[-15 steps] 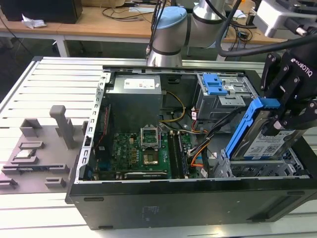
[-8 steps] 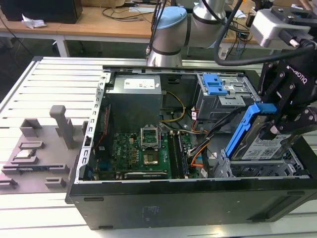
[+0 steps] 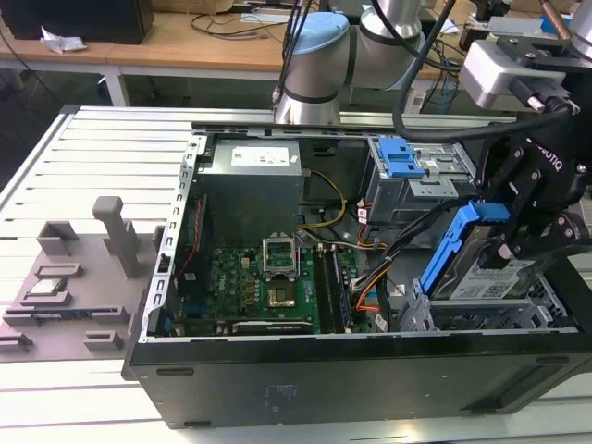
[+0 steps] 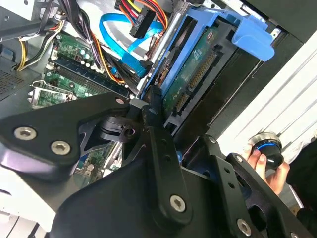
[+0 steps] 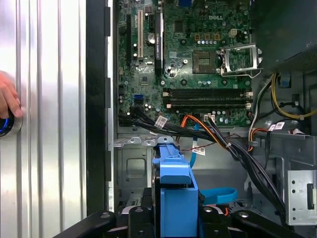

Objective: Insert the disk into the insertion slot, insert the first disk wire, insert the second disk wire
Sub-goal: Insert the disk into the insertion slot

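The gripper (image 5: 174,220), closed on the disk (image 3: 488,277) (blue end up), holds it tilted over the slot (image 3: 553,310) inside the open case (image 3: 370,379).

Silver metal disk (image 3: 499,276), blue plastic carrier (image 3: 451,248)

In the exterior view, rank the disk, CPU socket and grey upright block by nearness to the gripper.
From the gripper:
1. the disk, in its grip, exterior view's right.
2. CPU socket, mid-case.
3. grey upright block, on the table, exterior view's left.
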You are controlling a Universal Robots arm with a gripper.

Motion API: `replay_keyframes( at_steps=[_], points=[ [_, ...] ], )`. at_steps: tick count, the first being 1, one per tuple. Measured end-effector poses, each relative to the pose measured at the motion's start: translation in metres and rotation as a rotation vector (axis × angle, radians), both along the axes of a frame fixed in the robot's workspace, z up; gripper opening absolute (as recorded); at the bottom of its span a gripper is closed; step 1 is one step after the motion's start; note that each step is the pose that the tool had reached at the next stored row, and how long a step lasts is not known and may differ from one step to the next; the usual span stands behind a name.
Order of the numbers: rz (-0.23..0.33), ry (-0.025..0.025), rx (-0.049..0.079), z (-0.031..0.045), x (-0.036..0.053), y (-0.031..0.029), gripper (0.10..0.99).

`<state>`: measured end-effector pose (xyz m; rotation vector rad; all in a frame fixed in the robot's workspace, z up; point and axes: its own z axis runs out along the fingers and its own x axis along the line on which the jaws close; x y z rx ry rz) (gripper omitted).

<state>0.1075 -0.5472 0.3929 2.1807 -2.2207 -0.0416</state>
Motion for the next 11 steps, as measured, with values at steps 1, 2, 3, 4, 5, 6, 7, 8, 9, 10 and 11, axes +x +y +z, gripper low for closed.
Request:
replay_keyframes(
  at_steps=[1, 2, 3, 4, 5, 6, 7, 8, 9, 10, 11],
  points=[
    [0.0, 0.0, 0.0, 0.0, 0.0, 0.0, 0.365],
    [0.0, 0.0, 0.0, 0.0, 0.0, 0.0, 0.365],
    [0.0, 0.0, 0.0, -0.0003, 0.0, 0.0, 0.365],
    [0.0, -0.0001, 0.0, -0.0003, 0.0, 0.0, 0.365],
    [0.0, 0.0, 0.0, -0.0003, 0.0, 0.0, 0.373],
    [0.0, 0.0, 0.0, -0.0005, 0.0, 0.0, 0.373],
    [0.0, 0.0, 0.0, -0.0006, 0.0, 0.0, 0.439],
    [0.0, 0.0001, 0.0, -0.0006, 0.0, 0.0, 0.439],
    [0.0, 0.0, 0.0, -0.0006, 0.0, 0.0, 0.439],
    [0.0, 0.0, 0.0, -0.0006, 0.0, 0.0, 0.424],
    [0.0, 0.0, 0.0, -0.0006, 0.0, 0.0, 0.357]
  ],
)
